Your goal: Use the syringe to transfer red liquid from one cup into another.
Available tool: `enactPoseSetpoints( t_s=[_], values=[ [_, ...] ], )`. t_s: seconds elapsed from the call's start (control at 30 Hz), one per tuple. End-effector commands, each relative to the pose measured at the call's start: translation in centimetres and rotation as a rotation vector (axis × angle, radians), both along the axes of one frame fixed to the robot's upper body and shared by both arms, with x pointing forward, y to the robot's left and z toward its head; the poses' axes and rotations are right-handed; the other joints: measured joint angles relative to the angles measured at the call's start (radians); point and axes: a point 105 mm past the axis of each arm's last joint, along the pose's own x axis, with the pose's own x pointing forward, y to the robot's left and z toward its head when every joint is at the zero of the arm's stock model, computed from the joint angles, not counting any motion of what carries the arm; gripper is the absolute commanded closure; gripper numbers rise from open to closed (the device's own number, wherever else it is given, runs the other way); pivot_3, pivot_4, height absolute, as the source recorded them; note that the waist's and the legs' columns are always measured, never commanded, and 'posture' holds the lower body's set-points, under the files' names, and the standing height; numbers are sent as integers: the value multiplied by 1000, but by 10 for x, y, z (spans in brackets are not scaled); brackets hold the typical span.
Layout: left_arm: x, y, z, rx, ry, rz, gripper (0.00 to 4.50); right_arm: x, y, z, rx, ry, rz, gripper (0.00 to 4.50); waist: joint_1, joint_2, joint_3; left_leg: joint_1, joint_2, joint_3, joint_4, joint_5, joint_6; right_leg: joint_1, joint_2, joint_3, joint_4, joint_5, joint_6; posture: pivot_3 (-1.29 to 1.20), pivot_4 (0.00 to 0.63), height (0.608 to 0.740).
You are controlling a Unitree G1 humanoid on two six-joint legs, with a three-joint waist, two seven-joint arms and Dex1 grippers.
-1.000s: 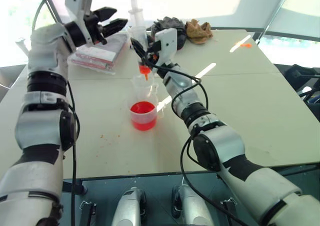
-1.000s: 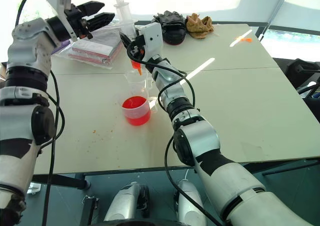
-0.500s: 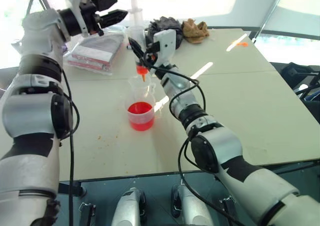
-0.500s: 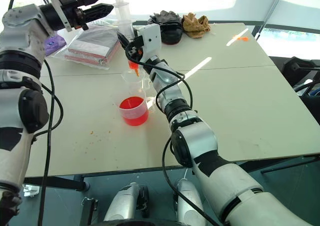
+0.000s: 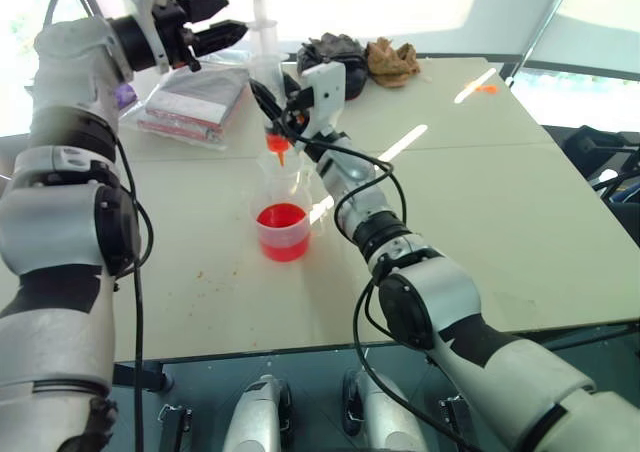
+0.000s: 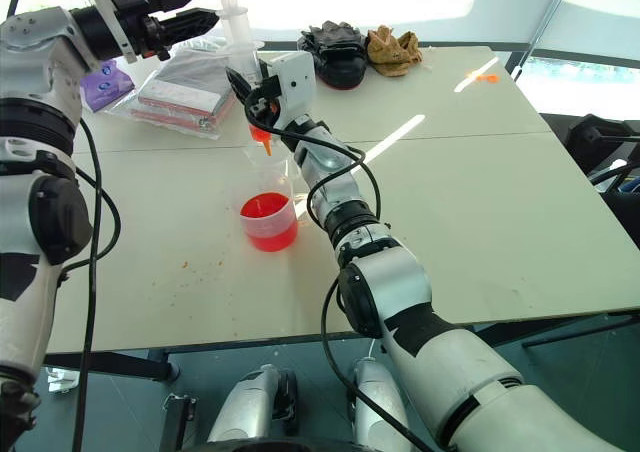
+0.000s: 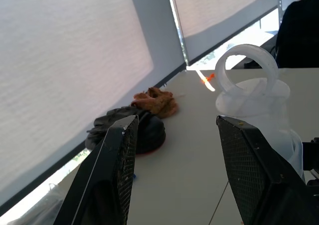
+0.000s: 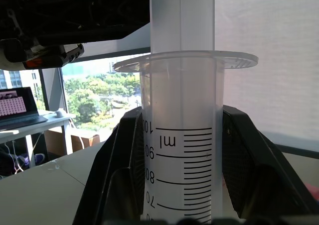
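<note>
Syringe (image 8: 182, 135): clear, upright, printed ml scale, orange tip (image 5: 277, 145) seemingly over taller cup (image 5: 283, 177).
Right gripper (image 8: 182, 195): clamped on barrel.
Left gripper (image 5: 222, 30): parted, empty, at syringe's nine o'clock.

Syringe (image 5: 268, 67) above handled cup (image 5: 289, 172), short cup (image 5: 283, 231) in front

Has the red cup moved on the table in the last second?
No. The short red cup sits just in front of the taller handled cup, as before; the whole picture shifted because the camera moved.
</note>
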Motion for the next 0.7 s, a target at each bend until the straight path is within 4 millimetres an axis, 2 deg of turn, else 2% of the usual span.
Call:
enactPoseSetpoints(
  t_s=[0.03,0.27,0.7],
  values=[
    [-11,0,36,-26,-113,-8,1915,-7,6,11,0,-53,22,3025,0,0,0,0,0,0,0,0,0,0,0,0,0,0,0,0,150,740],
    [-15,9,41,-41,-117,5,1915,-7,6,10,-4,-51,23,3025,0,0,0,0,0,0,0,0,0,0,0,0,0,0,0,0,150,740],
    [-13,2,22,23,-63,-43,1915,-6,6,9,-1,-46,20,3025,0,0,0,0,0,0,0,0,0,0,0,0,0,0,0,0,150,740]
  ],
)
